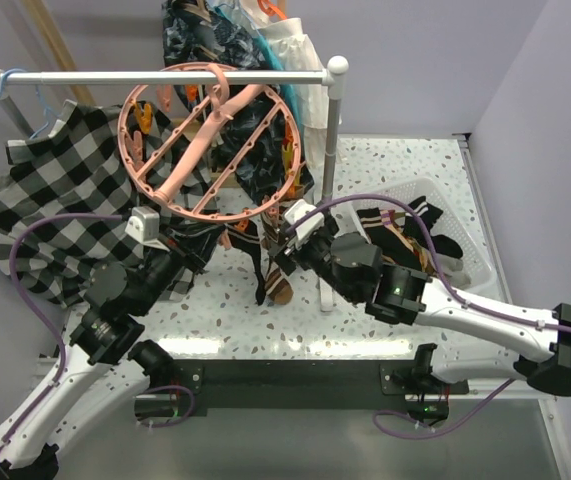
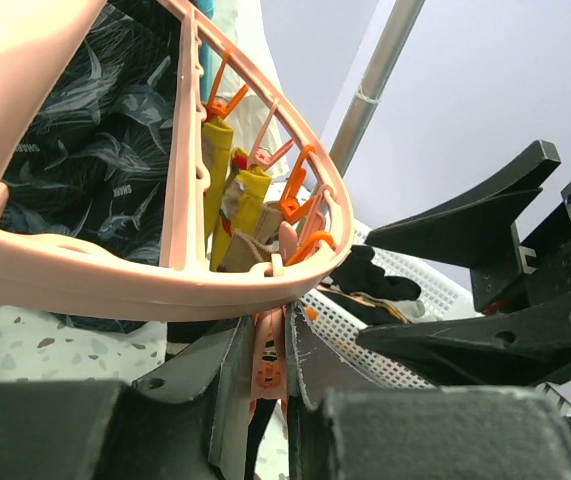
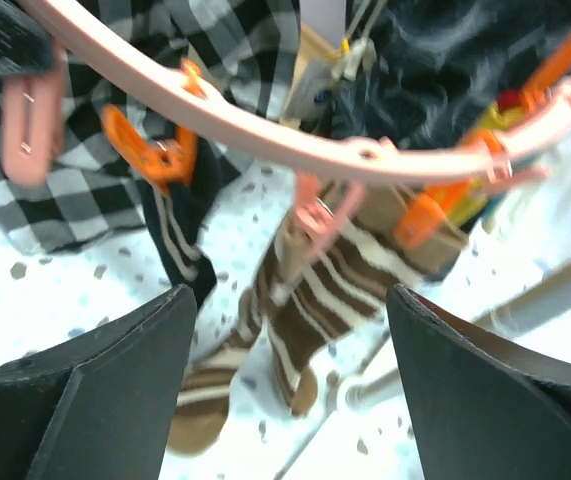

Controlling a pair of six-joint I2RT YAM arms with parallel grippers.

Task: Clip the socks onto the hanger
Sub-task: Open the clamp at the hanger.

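Salmon-pink hanger (image 1: 197,148) hangs from white rail (image 1: 165,76) above the far half of the table (image 1: 395,160), ring roughly level, so its clips dangle within reach of both arms.

Clipped so far: brown striped sock (image 3: 310,300) on the near rim, toe hanging down toward the table; mustard socks (image 2: 215,165) on the rim beyond it. More socks (image 1: 405,235) lie in the white basket (image 1: 475,255) by the right edge, so the task is judged partly done.

Left gripper (image 2: 265,350): fingers drawn in close around one pink clip (image 2: 267,375) under the near rim and apparently pinching it, probably to spread its mouth for the next sock.

Right gripper (image 3: 287,295): fingers spread wide, nothing between them, poised just below the rim and facing the striped sock.

Judgement: the right arm needs to fetch a sock from the basket while the left keeps the clip steady.

Risk: the ring hangs freely and may swing or tilt under a push.

Checkered shirt (image 1: 55,190) drapes at the left edge, not involved.
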